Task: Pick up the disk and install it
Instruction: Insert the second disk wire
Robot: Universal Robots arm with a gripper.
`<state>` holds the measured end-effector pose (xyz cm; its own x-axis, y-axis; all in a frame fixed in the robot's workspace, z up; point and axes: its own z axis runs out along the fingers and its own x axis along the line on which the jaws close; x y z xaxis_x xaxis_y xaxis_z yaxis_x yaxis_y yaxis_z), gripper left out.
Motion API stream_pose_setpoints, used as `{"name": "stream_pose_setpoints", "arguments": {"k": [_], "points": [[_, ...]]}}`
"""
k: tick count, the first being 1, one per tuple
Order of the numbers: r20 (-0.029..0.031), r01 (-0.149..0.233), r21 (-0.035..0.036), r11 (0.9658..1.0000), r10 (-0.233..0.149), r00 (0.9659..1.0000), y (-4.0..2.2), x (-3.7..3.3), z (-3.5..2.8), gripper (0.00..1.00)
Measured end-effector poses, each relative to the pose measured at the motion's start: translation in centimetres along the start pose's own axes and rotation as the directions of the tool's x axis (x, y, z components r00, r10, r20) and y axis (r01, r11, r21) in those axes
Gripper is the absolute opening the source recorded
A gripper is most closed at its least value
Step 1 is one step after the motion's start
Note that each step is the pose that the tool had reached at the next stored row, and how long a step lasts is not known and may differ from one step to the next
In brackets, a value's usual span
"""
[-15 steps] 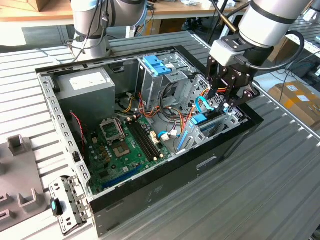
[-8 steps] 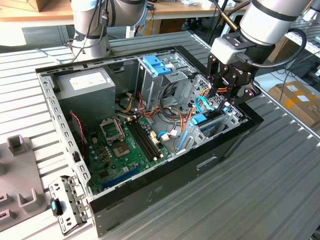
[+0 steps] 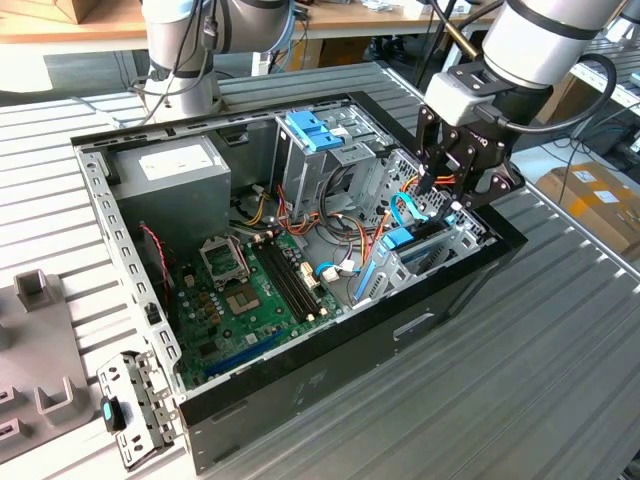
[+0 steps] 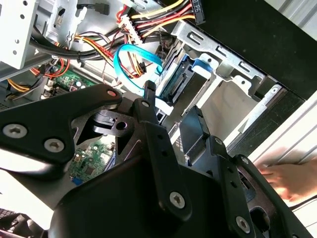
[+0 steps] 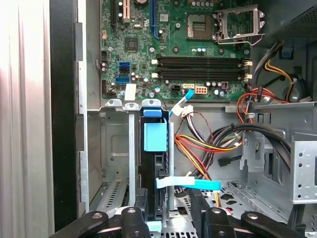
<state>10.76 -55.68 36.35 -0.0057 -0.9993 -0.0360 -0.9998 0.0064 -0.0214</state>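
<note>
The disk [image 3: 398,238] stands on edge in the drive cage [image 3: 462,238] at the front corner of the open computer case, on the exterior view's right. Its bright blue carrier frame shows in both wrist views [image 5: 155,136] [image 4: 176,84]. My gripper [image 3: 450,205] hangs just above the cage at one end of the disk. In the first wrist view my gripper [image 5: 169,210] is open, with one black finger [image 5: 141,206] by the disk's edge and the other finger [image 5: 199,208] a gap away. In the second wrist view my gripper [image 4: 171,111] straddles the same end.
A flat blue cable [image 5: 188,184] crosses beside the disk, and bundled wires [image 5: 218,144] fill the bay alongside. The motherboard [image 3: 250,290], grey power-supply box [image 3: 170,170] and blue latch [image 3: 312,130] lie deeper in the case. A person's hand [image 4: 287,178] rests outside it. A loose bracket [image 3: 135,405] lies on the table.
</note>
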Motion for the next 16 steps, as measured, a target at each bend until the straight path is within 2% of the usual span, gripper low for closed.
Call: {"name": "stream_pose_setpoints", "arguments": {"k": [3, 13, 16], "points": [[-0.0028, 0.001, 0.0000, 1.0000, -0.001, 1.0000, -0.01, -0.01, -0.01, 0.47], [-0.0025, 0.014, -0.0005, 0.9999, -0.014, 0.9999, -0.42, -0.05, 0.00, 0.47], [-0.0023, 0.023, -0.0008, 0.9997, -0.023, 0.9997, -0.96, -0.12, 0.02, 0.47]]}}
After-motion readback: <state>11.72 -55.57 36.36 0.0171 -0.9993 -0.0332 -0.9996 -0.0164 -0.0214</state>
